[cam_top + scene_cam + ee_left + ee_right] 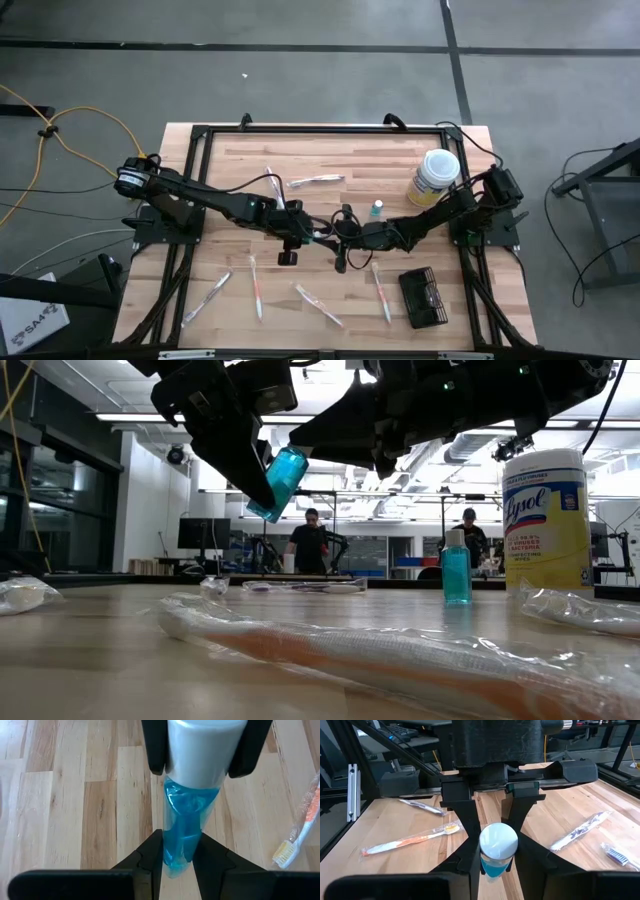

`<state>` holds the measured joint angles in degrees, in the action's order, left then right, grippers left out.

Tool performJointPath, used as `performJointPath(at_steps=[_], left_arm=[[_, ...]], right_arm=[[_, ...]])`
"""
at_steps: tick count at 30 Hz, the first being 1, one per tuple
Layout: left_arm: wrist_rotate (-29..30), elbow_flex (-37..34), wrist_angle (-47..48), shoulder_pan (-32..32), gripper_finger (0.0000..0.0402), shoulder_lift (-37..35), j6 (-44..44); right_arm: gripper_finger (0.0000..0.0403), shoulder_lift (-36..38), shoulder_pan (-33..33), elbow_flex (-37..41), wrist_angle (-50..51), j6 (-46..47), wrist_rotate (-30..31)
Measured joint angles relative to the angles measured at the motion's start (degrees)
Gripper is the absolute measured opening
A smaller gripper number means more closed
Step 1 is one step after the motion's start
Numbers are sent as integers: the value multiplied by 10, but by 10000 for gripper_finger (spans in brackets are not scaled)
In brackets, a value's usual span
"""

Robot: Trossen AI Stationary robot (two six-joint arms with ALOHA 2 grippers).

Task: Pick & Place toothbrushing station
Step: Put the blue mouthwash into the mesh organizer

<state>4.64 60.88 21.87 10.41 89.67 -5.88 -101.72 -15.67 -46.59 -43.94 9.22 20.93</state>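
Observation:
A small blue bottle with a white cap (278, 480) hangs tilted above the table's middle, between my two grippers. My left gripper (177, 870) is shut on its blue bottom end. My right gripper (496, 862) is shut on its white cap. In the high view the two grippers meet at the table's centre, the left (303, 236) and the right (343, 240). The black wire-mesh basket (424, 297) rests on its base near the table's front right, and no gripper touches it. My left gripper pinches the bottle's blue bottom end (176, 851) between its two fingers, coming across the bottle's length from above and the table's left. The bottle is lifted clear of the table and tilted. My right gripper pinches the white cap (497, 840) between its two fingers, one on each side (156, 750), coming from the table's right toward the cap's top. The blue body reaches away from it toward the left gripper.
A yellow Lysol canister (434, 178) and a second small blue bottle (377, 209) stand at the back right. Several wrapped toothbrushes lie about, near the front (256, 285) (381, 290) and at the back (315, 181). One lies close before the low camera (380, 650).

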Motion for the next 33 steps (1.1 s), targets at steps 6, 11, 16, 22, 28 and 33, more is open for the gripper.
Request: performJointPath(at_steps=[6, 11, 16, 22, 28, 33], left_arm=[[2, 0, 0, 0, 79, 0, 12], [1, 0, 0, 0, 98, 0, 19], [1, 0, -3, 0, 152, 0, 24], [1, 0, -2, 0, 185, 0, 25], [1, 0, -2, 0, 187, 0, 27], [1, 0, -1, 0, 187, 0, 27]], right_arm=[[86, 0, 0, 0, 0, -1, 1], [86, 0, 0, 0, 0, -1, 1], [86, 0, 0, 0, 1, 0, -2], [86, 0, 0, 0, 0, 2, -1], [86, 0, 0, 0, 0, 2, 1], [86, 0, 0, 0, 0, 1, 1]])
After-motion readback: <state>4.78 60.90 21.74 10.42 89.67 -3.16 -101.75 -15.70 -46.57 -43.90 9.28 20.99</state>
